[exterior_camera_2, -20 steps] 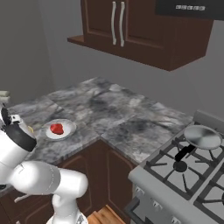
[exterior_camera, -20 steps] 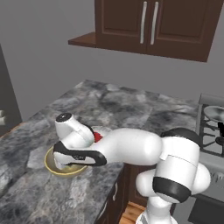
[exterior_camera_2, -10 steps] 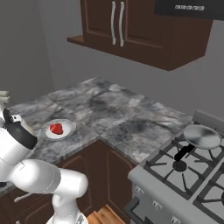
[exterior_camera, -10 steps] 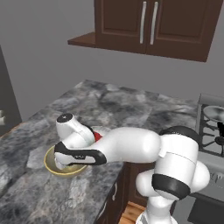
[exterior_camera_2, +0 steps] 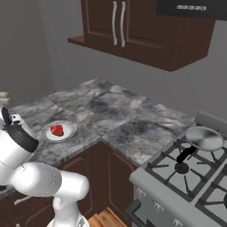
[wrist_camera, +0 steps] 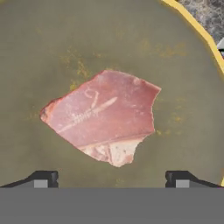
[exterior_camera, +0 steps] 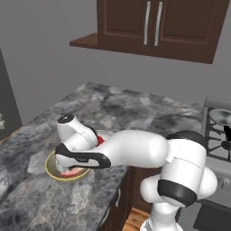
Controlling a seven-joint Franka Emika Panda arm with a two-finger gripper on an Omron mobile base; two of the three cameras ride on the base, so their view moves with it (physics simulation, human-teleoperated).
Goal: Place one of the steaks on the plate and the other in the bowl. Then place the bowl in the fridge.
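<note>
One steak (wrist_camera: 103, 116), a pinkish-red slab, lies flat on the bottom of the yellowish-tan bowl (wrist_camera: 65, 43). My gripper (wrist_camera: 110, 181) hangs straight above it, open, with its fingertips (wrist_camera: 41, 179) wide apart and nothing between them. In the left base view the bowl (exterior_camera: 50, 168) sits near the counter's front edge under my hand, with a bit of steak (exterior_camera: 72, 173) showing inside. The other steak (exterior_camera_2: 56, 130), deep red, rests on the white plate (exterior_camera_2: 68, 132) just behind my arm; a sliver of it (exterior_camera: 100, 140) peeks past the arm.
The grey stone counter (exterior_camera_2: 124, 115) drops off at its front edge close to the bowl. A stove (exterior_camera_2: 186, 177) with a grey pan (exterior_camera_2: 205, 138) stands to the right. Dark wall cabinets (exterior_camera_2: 133, 22) hang above the counter's back.
</note>
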